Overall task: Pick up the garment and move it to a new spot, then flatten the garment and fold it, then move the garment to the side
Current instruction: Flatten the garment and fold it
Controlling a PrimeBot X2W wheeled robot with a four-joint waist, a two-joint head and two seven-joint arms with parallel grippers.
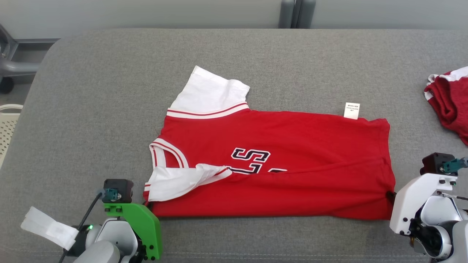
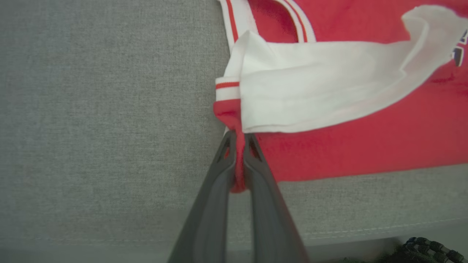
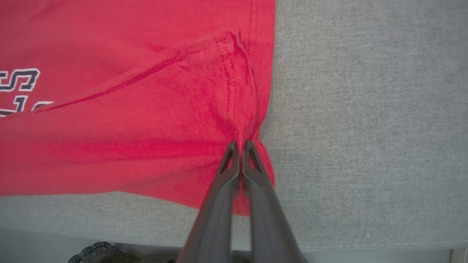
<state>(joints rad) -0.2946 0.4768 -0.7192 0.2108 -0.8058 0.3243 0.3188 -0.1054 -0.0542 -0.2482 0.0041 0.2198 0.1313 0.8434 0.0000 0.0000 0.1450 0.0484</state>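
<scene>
On the grey padded surface (image 1: 91,109), the red garment (image 1: 292,146) lies across the centre, collar end toward the left, one white sleeve turned over its front. Left gripper (image 2: 239,138): jaws pinched on the near shoulder corner. Right gripper (image 3: 240,146): jaws pinched on the near hem corner

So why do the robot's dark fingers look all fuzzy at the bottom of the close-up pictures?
Left wrist view: the left gripper sits so near the lens that its fingers smear toward the bottom edge, and the white sleeve looks soft. Right wrist view: the right gripper blurs likewise, yet the red shirt stitching is crisp. Head view: even light, faint shadows.
</scene>
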